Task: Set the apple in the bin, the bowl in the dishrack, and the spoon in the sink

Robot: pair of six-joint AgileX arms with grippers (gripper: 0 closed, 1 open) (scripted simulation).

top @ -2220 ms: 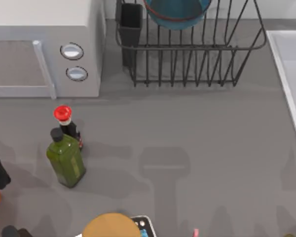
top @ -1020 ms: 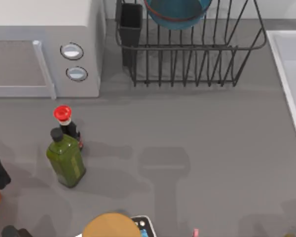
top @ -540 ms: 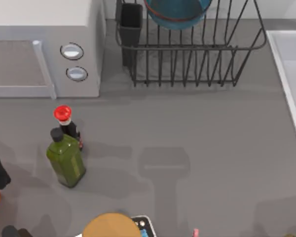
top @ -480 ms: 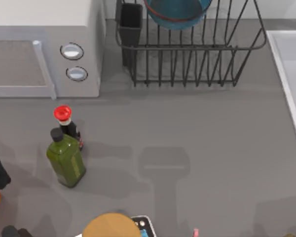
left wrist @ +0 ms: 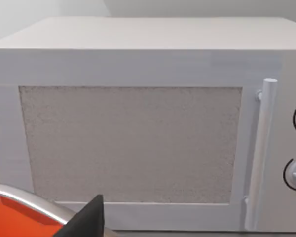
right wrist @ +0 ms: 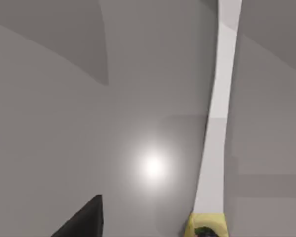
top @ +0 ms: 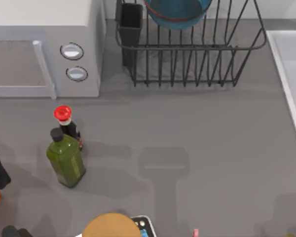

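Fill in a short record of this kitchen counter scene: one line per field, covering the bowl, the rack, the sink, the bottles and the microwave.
bowl: teal-blue glazed bowl sits in the rack
rack: black wire dishrack, black utensil cup at its left corner
sink: pale basin at table's right edge
bottles: green bottle beside red-capped dark bottle
microwave: grey microwave, door shut

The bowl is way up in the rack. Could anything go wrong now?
Maybe. The bowl sits in the dishrack at the top view's far edge, so whether it rests steady can't be judged. Two bottles stand close together near the microwave; an arm passing low there could tip them.
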